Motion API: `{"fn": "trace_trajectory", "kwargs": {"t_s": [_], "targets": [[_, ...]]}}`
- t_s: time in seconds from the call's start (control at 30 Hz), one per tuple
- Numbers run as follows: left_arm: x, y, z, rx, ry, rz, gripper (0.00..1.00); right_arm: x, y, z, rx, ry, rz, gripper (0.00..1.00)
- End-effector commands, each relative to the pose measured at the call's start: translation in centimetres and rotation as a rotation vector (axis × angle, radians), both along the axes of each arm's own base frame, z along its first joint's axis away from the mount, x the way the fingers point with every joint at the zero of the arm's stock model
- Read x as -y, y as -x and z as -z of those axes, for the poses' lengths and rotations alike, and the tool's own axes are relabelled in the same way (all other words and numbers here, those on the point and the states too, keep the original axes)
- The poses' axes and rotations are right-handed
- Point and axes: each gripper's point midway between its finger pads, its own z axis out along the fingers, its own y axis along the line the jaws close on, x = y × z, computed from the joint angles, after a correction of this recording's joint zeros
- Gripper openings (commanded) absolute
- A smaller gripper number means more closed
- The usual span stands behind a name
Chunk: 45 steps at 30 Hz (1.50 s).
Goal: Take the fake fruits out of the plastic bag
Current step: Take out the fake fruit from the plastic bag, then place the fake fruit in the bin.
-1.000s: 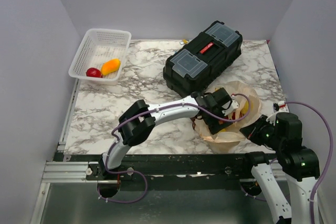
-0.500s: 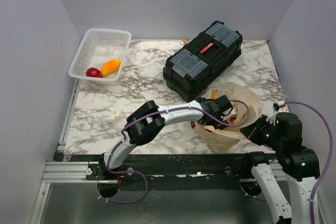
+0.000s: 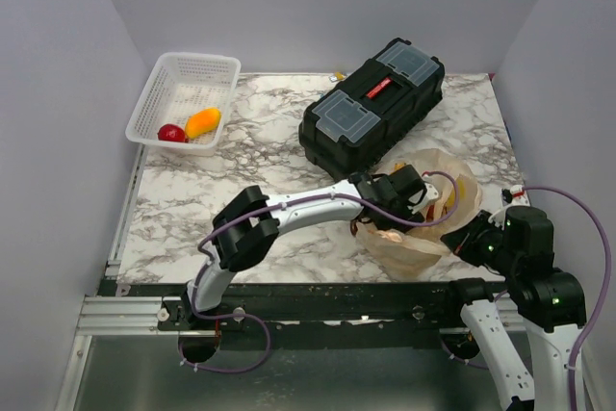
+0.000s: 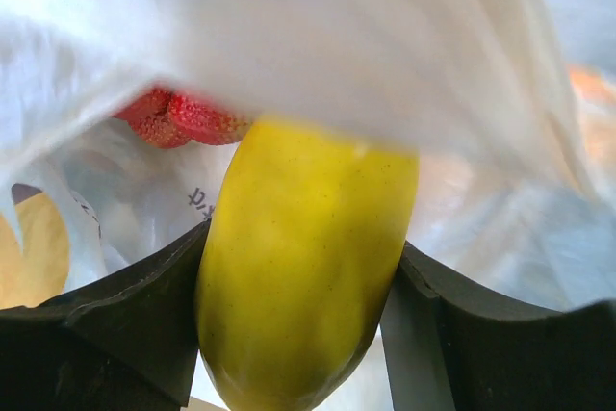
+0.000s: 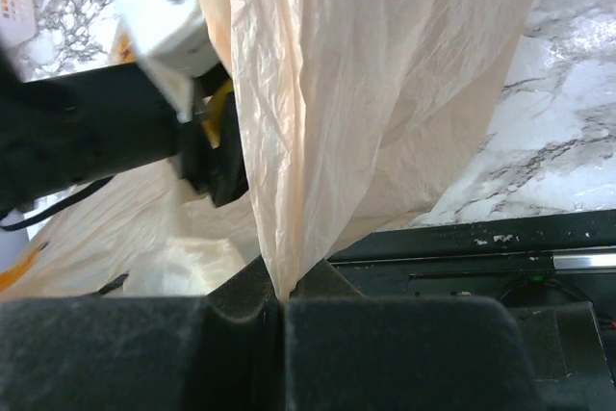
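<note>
The pale-orange plastic bag [image 3: 433,204] lies at the near right of the table, in front of the toolbox. My left gripper [image 3: 402,201] is inside its mouth, shut on a yellow oval fruit [image 4: 303,257] held between the black fingers [image 4: 125,315]. A red berry cluster [image 4: 178,115] lies behind it in the bag [image 4: 366,36]. My right gripper [image 5: 281,300] is shut on a fold of the bag's edge [image 5: 366,93] and holds it up; in the top view it is at the bag's near right [image 3: 469,238].
A black toolbox [image 3: 372,108] stands just behind the bag. A white mesh basket [image 3: 185,74] at the far left holds a red fruit [image 3: 171,133] and an orange oval fruit [image 3: 203,122]. The table's near edge [image 3: 318,288] runs just below the bag.
My left gripper dipped deeper into the bag, then rose back slightly with the yellow fruit. The bag's shape shifted with it. The right arm has stayed still.
</note>
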Motion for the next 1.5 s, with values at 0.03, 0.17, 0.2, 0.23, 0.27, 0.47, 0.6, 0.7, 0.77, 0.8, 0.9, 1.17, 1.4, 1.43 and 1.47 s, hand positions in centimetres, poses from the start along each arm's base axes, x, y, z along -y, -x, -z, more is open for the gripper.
{"fn": "trace_trajectory", "kwargs": {"t_s": [0.03, 0.17, 0.2, 0.23, 0.27, 0.47, 0.6, 0.7, 0.77, 0.8, 0.9, 1.17, 1.4, 1.43, 1.47], "targets": [[1.5, 3.1, -6.0, -0.102, 0.202, 0.049, 0.39, 0.6, 0.0, -0.6, 0.016, 0.03, 0.018, 0.01], [1.2, 4.0, -8.7, -0.115, 0.26, 0.064, 0.31, 0.6, 0.1, -0.6, 0.018, 0.03, 0.019, 0.01], [1.1, 4.2, -9.3, -0.12, 0.274, 0.068, 0.31, 0.6, 0.0, -0.6, 0.016, 0.03, 0.019, 0.01], [1.0, 4.4, -9.9, -0.122, 0.291, 0.07, 0.3, 0.6, 0.1, -0.6, 0.017, 0.03, 0.018, 0.01], [0.9, 4.7, -10.5, -0.128, 0.305, 0.078, 0.29, 0.6, 0.1, -0.5, 0.015, 0.03, 0.019, 0.01], [0.4, 6.0, -14.9, -0.149, 0.426, 0.112, 0.27, 0.6, -0.1, -0.5, 0.013, 0.03, 0.019, 0.01], [0.3, 5.9, -17.0, -0.15, 0.481, 0.106, 0.21, 0.6, -0.3, -0.6, 0.014, 0.031, 0.017, 0.01], [0.1, 5.7, -18.9, -0.165, 0.535, 0.096, 0.16, 0.6, -0.3, -0.5, 0.012, 0.033, 0.018, 0.01], [-0.2, 5.8, -20.6, -0.187, 0.591, 0.1, 0.15, 0.7, -0.3, -0.5, 0.014, 0.034, 0.02, 0.01], [-0.4, 5.9, -21.5, -0.205, 0.62, 0.103, 0.15, 0.7, -0.3, -0.5, 0.014, 0.033, 0.02, 0.01], [-1.4, 5.7, -24.3, -0.236, 0.715, 0.108, 0.13, 0.6, -0.3, -0.4, 0.012, 0.031, 0.02, 0.01], [-8.0, 0.4, -28.0, -0.264, 0.899, -0.075, 0.09, 0.7, -0.3, -0.5, 0.016, 0.035, 0.018, 0.01], [-17.4, -8.0, -27.3, -0.144, 0.964, -0.48, 0.0, 0.6, -0.5, -0.5, 0.021, 0.034, 0.016, 0.01], [-18.7, -9.1, -26.8, -0.135, 0.969, -0.55, 0.0, 0.6, -0.5, -0.5, 0.021, 0.033, 0.014, 0.01], [-20.5, -10.5, -26.7, -0.119, 0.989, -0.628, 0.0, 0.6, -0.5, -0.5, 0.02, 0.033, 0.014, 0.01]]}}
